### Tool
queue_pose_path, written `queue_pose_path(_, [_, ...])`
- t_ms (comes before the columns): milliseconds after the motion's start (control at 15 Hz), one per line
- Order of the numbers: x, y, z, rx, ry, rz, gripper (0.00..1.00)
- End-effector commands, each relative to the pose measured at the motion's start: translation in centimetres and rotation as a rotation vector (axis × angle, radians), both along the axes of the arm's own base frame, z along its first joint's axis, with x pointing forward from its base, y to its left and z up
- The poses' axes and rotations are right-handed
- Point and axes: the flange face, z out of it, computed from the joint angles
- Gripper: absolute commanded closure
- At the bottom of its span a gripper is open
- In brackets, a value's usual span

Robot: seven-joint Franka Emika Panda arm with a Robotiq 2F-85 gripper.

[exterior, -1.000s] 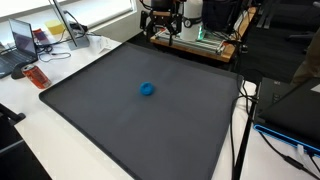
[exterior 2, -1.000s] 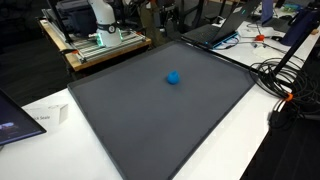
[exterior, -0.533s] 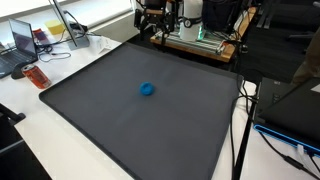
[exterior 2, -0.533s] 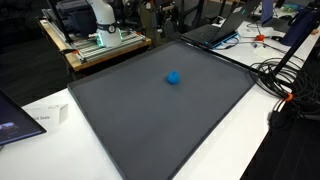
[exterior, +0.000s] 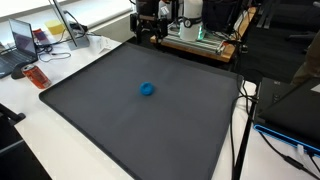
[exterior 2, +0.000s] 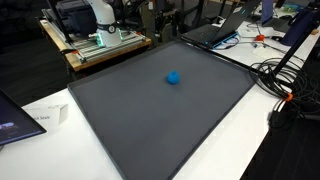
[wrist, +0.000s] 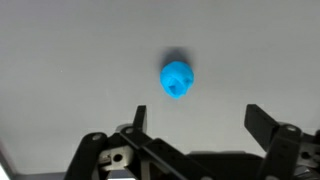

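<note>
A small blue object (exterior: pixel 147 89) lies alone near the middle of a large dark grey mat (exterior: pixel 120 120); it also shows in an exterior view (exterior 2: pixel 173 77) and in the wrist view (wrist: pixel 177 79). My gripper (exterior: pixel 150 27) hangs high above the far edge of the mat, well away from the blue object. In the wrist view the two fingers (wrist: pixel 198 120) stand wide apart with nothing between them, and the blue object lies on the mat far below.
A wooden bench with equipment (exterior: pixel 205 38) stands behind the mat. A laptop (exterior: pixel 22 40) and an orange object (exterior: pixel 37 77) lie on the white table. Cables (exterior 2: pixel 285 75) and a laptop (exterior 2: pixel 215 30) lie beside the mat. A paper (exterior 2: pixel 45 118) lies at its corner.
My gripper has moved a little to the left along the far edge in an exterior view. The blue object has not moved.
</note>
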Motion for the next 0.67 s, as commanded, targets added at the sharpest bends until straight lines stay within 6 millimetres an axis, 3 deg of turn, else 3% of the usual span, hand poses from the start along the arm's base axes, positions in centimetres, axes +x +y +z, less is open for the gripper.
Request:
queue_pose_path(0, [3.4, -0.1, -1.8, 0.013, 0.092, -0.107, 0.00])
queue_pose_path(400, [5.1, 0.3, -5.2, 0.021, 0.192, -0.239, 0.00])
queue_pose_path(600, [5.4, 1.0, -7.1, 0.040, 0.193, -0.193, 0.00])
